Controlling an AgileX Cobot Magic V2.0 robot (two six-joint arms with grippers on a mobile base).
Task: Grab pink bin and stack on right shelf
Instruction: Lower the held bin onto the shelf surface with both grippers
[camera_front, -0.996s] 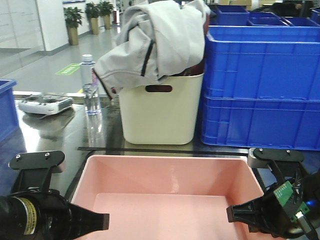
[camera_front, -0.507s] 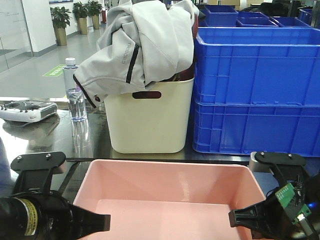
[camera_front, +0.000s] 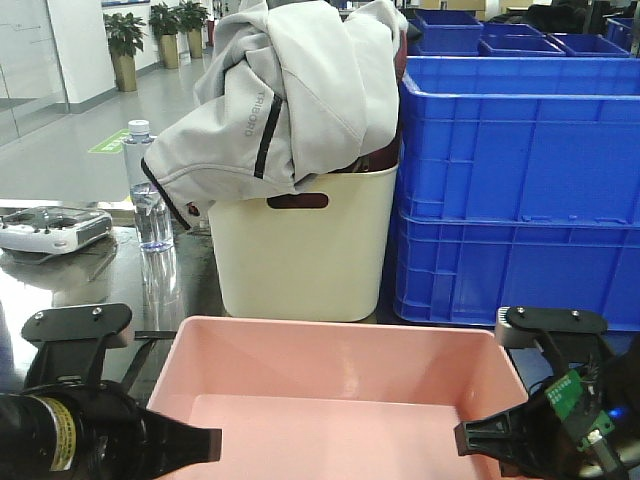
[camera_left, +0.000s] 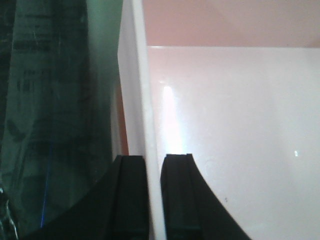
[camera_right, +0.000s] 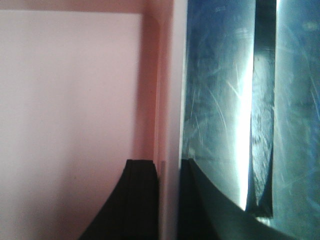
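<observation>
Gripping pink bin (camera_front: 340, 385): left gripper (camera_left: 154, 161) pinched on left wall, right gripper (camera_right: 167, 165) pinched on right wall; cream bin (camera_front: 300, 255), blue crates (camera_front: 520, 200) behind.

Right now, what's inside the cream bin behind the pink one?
A grey jacket is heaped in the cream bin, spilling over its rim. Whatever lies underneath is hidden by the jacket and the bin's walls.

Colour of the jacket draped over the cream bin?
Light grey jacket with black piping; clearest in the front-facing view.
</observation>
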